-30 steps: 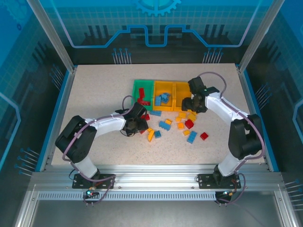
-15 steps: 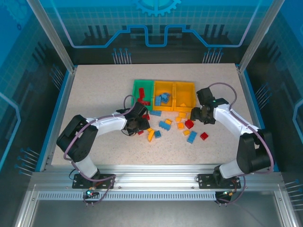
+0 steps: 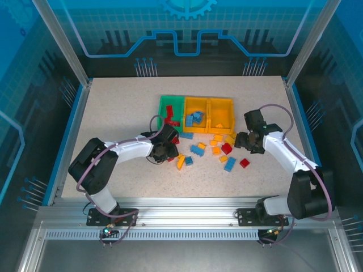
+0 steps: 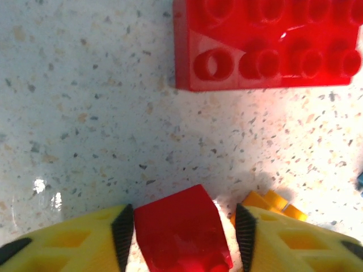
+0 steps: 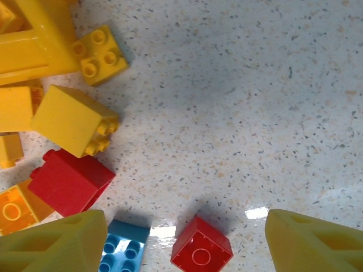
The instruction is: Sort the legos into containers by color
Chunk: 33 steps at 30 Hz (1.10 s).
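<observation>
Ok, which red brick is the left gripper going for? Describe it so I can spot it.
Start at the green bin, leftmost of the three joined containers, and drop toward the near edge to the left gripper. Its yellow fingers bracket a small red brick. The larger studded red brick lies apart, beyond the fingertips.

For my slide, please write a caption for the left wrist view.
Left gripper closing on a small red brick, a larger red brick lying beyond.

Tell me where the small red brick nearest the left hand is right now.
In the left wrist view the small red brick sits on the table between the left hand's two yellow fingers, a larger red brick lying beyond it and an orange piece at its right.
</observation>
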Motion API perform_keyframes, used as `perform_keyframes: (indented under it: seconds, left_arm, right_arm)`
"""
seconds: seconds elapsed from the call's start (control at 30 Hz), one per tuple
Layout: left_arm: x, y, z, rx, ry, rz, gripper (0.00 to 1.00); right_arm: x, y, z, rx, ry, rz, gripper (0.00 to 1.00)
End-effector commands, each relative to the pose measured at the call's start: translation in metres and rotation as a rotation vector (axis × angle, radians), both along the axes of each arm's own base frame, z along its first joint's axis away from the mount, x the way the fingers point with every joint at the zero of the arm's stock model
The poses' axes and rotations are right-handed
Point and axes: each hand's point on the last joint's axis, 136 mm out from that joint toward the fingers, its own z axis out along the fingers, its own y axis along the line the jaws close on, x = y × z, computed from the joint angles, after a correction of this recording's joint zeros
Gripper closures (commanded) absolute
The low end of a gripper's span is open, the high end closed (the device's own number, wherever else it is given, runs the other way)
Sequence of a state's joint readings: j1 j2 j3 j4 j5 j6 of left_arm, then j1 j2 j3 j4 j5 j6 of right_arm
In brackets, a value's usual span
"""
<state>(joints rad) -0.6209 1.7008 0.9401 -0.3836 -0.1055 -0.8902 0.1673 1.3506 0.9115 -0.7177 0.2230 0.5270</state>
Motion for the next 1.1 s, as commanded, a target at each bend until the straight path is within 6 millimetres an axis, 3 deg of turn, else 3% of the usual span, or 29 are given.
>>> perform_keyframes:
  seconds: [0.0,0.1,0.27,0.53,0.73,0.87,1.07]
  left_arm:
    - [-0.006,0.002,-0.007,0.043,0.035,-0.024,0.56]
    - [-0.004,0.001,-0.004,0.04,0.026,-0.028,0.61]
    - [0.002,0.003,0.008,0.056,-0.006,-0.04,0.66]
    - [0.026,0.0,0.053,0.054,-0.107,-0.078,0.66]
    - [0.07,0.006,0.104,0.048,-0.226,-0.1,0.66]
    - [0.112,0.017,0.132,0.067,-0.299,-0.106,0.65]
    - [0.171,0.016,0.134,0.063,-0.332,-0.144,0.64]
  right_arm:
    - [-0.007,-0.005,0.0,0.014,0.005,-0.016,0.25]
    - [-0.008,-0.007,0.003,0.016,-0.009,-0.025,0.25]
    - [-0.023,-0.002,-0.011,0.046,0.025,-0.024,0.25]
    - [-0.044,0.004,-0.021,0.065,0.067,-0.035,0.25]
    - [-0.056,0.014,-0.033,0.128,0.104,-0.051,0.25]
    - [-0.059,0.016,-0.039,0.135,0.132,-0.054,0.27]
    - [-0.059,0.019,-0.051,0.15,0.166,-0.074,0.31]
